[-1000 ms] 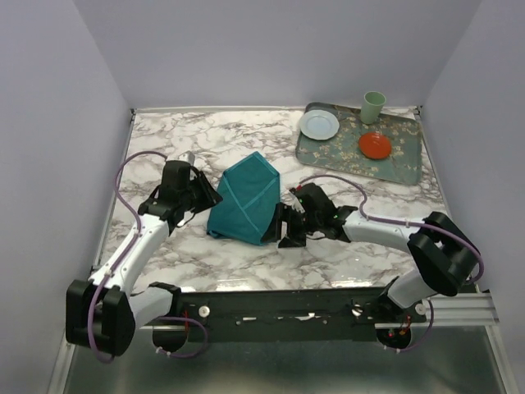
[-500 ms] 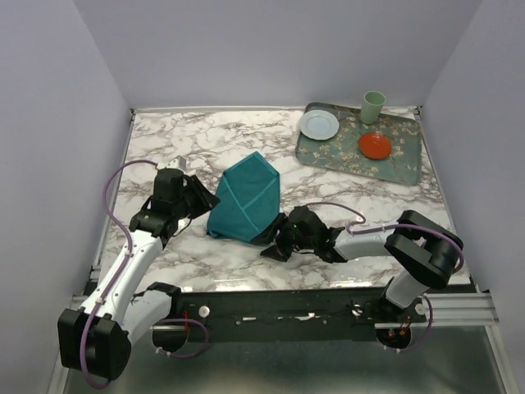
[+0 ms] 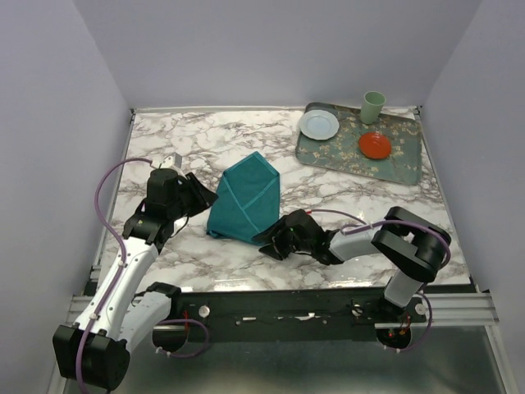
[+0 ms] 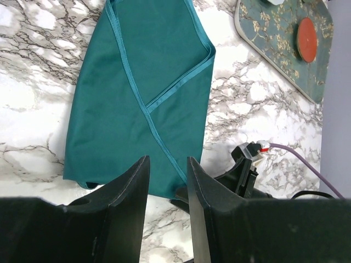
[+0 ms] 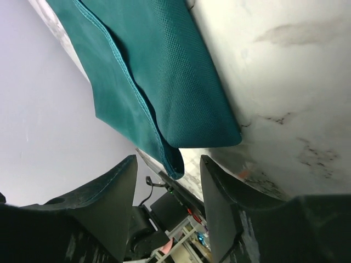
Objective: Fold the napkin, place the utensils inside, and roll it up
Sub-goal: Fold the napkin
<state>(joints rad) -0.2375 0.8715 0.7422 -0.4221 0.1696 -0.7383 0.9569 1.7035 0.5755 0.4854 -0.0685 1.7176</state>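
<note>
The teal napkin [image 3: 244,201] lies folded in overlapping flaps on the marble table [image 3: 189,139], hems crossing on top. My left gripper [image 3: 199,197] hovers just left of it, open, with nothing between its fingers; the left wrist view looks down on the napkin [image 4: 142,93] past that gripper [image 4: 167,164]. My right gripper [image 3: 266,239] lies low at the napkin's near right corner. In the right wrist view that gripper [image 5: 167,170] is open, and the drooping corner of the napkin [image 5: 159,71] hangs at the mouth of the jaws. The utensils are out of view.
A patterned grey-green tray [image 3: 394,168] sits at the back right with a white plate [image 3: 318,124], a red bowl [image 3: 375,145] and a green cup [image 3: 373,107]. The left wrist view shows the tray [image 4: 274,41] and the right gripper's body [image 4: 244,170].
My right gripper slid left and nearer along the table to the napkin's near right corner, its jaws narrowing. The left gripper rose a little.
</note>
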